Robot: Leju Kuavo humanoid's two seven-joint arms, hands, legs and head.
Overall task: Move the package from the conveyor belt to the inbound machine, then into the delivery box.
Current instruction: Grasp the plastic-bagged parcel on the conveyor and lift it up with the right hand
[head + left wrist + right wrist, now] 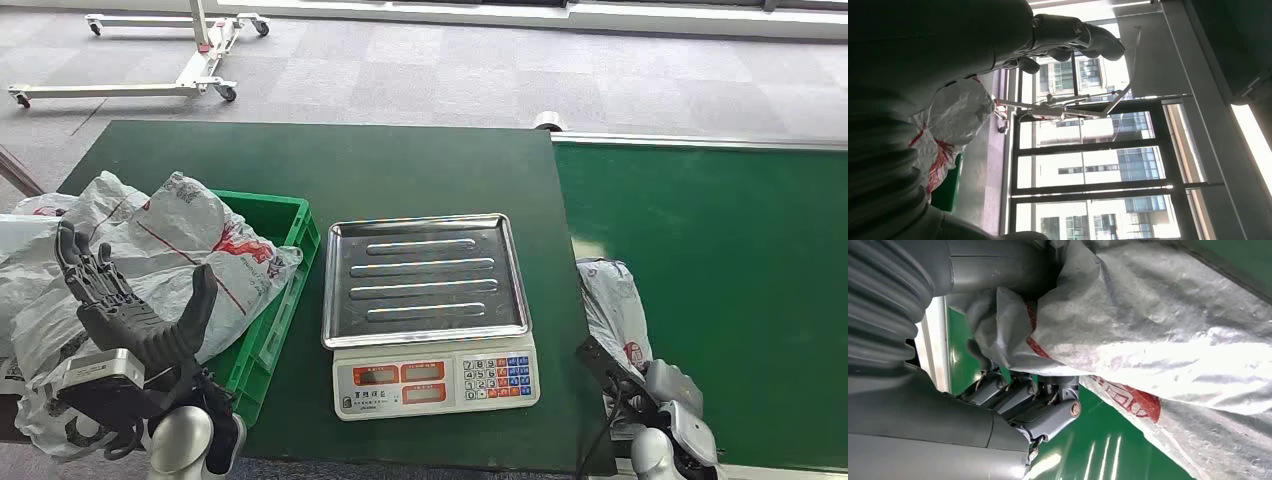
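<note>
Now your right robot hand (668,395) sits low at the lower right of the head view, and it is grasping the package (610,305). This grey plastic bag with red print lies on the green conveyor belt (720,280), right at the belt's left edge, just beside the bench (400,170). In the right wrist view the dark fingers (1020,397) curl under the crinkled package (1158,335) and the thick thumb presses on its other side.

Your left robot hand (125,310) is at the lower left of the head view. It is released, with its fingers spread and pointing up, and nothing is in it. It hangs in front of a pile of grey bags (170,245) that fill the green delivery box (285,270).

You can see the inbound machine (428,310), a scale with a bare steel tray, in the middle of the frame. It stands between the box and the belt, near the bench's front edge. Dark green bench top lies open behind the scale. Far off on the grey floor stands a white frame on wheels (190,70).
</note>
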